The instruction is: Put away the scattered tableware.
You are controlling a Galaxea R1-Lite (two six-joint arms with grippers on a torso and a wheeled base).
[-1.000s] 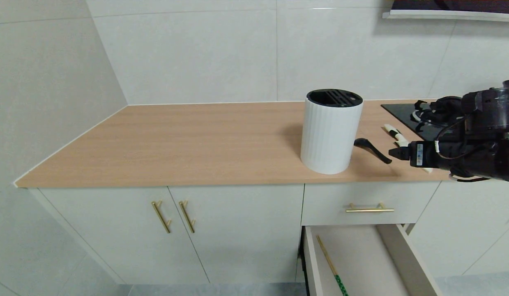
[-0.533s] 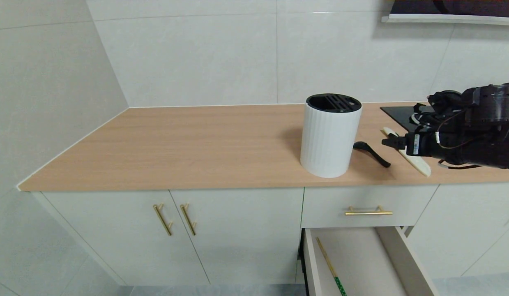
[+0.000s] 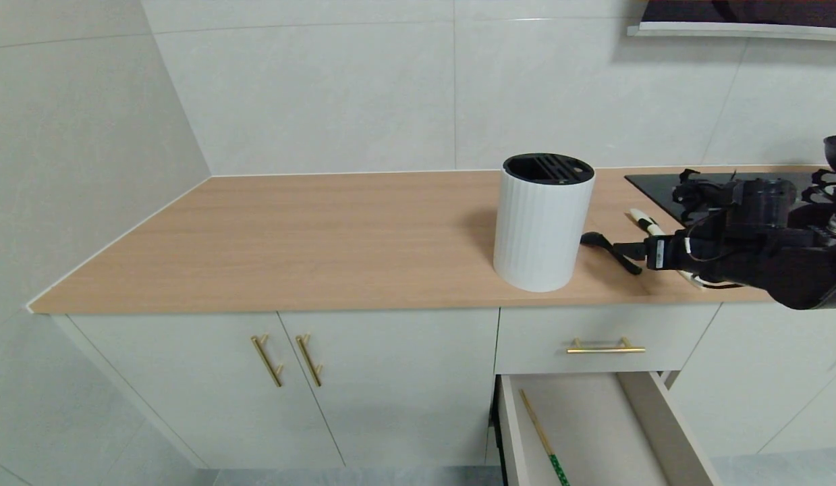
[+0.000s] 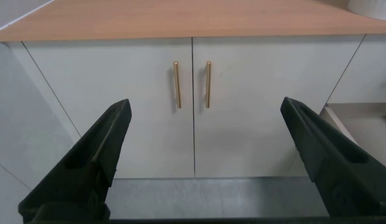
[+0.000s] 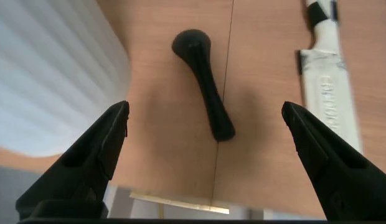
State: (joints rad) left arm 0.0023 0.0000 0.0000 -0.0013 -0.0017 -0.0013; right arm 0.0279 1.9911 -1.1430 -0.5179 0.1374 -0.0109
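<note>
- The right gripper's fingers (image 5: 87, 162) stand wide apart with nothing between them. The right gripper (image 3: 632, 250) hangs low just to the right of the white ribbed cylindrical holder with a black slotted top (image 3: 542, 226).
- The left gripper (image 4: 203, 106) is also spread open and empty. It is down in front of the pale cabinet doors with slim brass handles (image 4: 192, 84), below and to the left of the holder.
- The step in hand looks like the approach to a pick. The right fingers straddle the black utensil with a rounded head and slim stem (image 5: 202, 93), lined up across the stem. I cannot tell whether they touch it yet.
- The next move probably calls for a short drop to the counter and a close on the narrow stem. After that comes a lift clear of the holder's wall, then a carry to the slots or to the drawer.
- The light wood-grain countertop (image 3: 323, 229) is flat and matt, so a thin handle lies flush on it and leaves little to get under.
- The open pale drawer (image 3: 650, 432) sits below the holder and slightly to its right, smooth-walled and shallow.
- The holder is a rigid upright tube with fine vertical ribs, and the narrow slots in its top would want accurate aiming.
- The cream knife-shaped piece with black bands (image 5: 327, 81) lies flat to the right of the holder, just beyond the black utensil. It looks hard and smooth.
- The black utensil rests beside the holder's base. It looks glossy and rounded, and likely slippery.
- The thin wooden chopsticks with green ends (image 3: 542, 435) lie in the drawer, along its wall below the holder.
</note>
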